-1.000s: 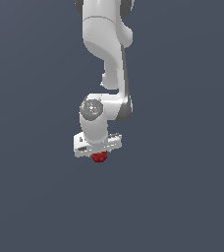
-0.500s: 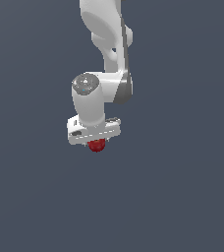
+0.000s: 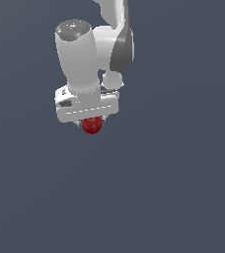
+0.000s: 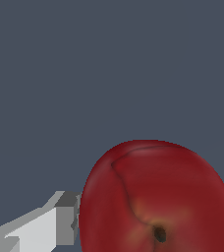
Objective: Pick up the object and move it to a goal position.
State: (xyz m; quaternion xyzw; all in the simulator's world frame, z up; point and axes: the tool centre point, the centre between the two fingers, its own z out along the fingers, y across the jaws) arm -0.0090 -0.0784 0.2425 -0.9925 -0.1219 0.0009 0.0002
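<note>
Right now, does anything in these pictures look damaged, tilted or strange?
Nothing stands out. The dark-red apple sits between the fingers of the white gripper, whole and glossy. No goal marker is visible.

The apple is showing glossy, smooth dark-red skin, creased around its dimple. Above it, the gripper is looking like smooth, matt white plastic.

The arm looms larger and higher in the exterior view, carrying the gripper and apple up.
</note>
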